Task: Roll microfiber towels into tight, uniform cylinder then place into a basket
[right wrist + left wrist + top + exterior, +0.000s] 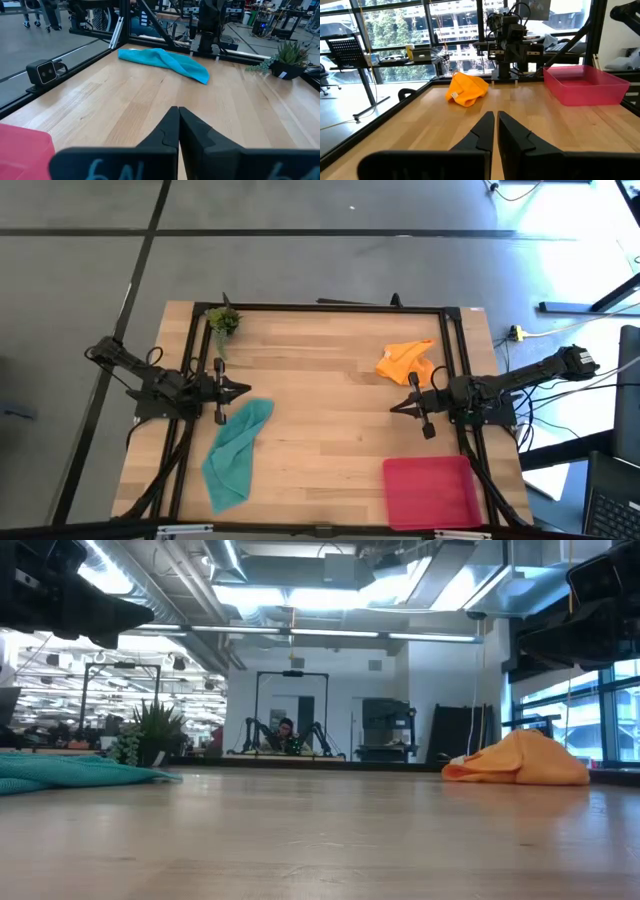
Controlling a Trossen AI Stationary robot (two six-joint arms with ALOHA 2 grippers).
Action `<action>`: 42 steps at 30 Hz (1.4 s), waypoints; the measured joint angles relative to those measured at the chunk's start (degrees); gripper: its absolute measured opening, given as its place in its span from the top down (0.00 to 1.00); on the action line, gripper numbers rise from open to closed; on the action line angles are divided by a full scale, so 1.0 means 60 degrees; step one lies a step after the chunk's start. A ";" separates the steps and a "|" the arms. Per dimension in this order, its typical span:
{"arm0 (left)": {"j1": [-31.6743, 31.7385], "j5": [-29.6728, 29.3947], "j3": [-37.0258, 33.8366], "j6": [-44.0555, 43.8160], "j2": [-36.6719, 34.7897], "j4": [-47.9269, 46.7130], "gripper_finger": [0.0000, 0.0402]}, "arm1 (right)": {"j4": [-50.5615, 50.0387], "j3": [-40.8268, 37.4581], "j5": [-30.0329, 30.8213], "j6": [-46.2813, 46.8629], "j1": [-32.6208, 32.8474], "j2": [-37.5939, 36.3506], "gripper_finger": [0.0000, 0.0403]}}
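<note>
**Both arms at rest above the table, towels unrolled**

High view. The left gripper sits at the left-centre of the frame with its jaws pressed together and holding nothing; the right gripper sits at right-centre, likewise closed and empty. The two point toward each other across the bare middle of the wooden table. The teal towel lies loosely spread in the lower left of the frame, its upper end just below the left gripper's tip. The orange towel is bunched in a heap in the upper right, just above the right gripper. The red-pink basket occupies the lower right corner of the table, with nothing in it. A small green plant stands in the upper left corner of the table.

Wrist views. Each arm's dark fingers meet with only a thin seam between them, above the table surface.
</note>
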 joint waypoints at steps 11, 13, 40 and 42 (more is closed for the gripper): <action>-0.0003 0.0000 0.0000 0.0001 0.0002 0.0001 0.97 | 0.0003 -0.0002 0.0003 0.0000 -0.0004 0.0002 0.98; -0.0003 0.0000 -0.0003 0.0001 0.0000 0.0000 0.97 | 0.0007 -0.0002 0.0000 0.0000 -0.0004 -0.0001 0.98; 0.0000 0.0000 -0.0003 0.0004 0.0003 0.0003 0.97 | 0.0264 0.0001 0.0000 -0.0366 0.0000 0.0002 0.98; 0.0000 0.0000 0.0000 0.0000 0.0003 0.0000 0.97 | 0.0267 0.0000 0.0000 -0.0701 -0.0001 -0.0001 0.98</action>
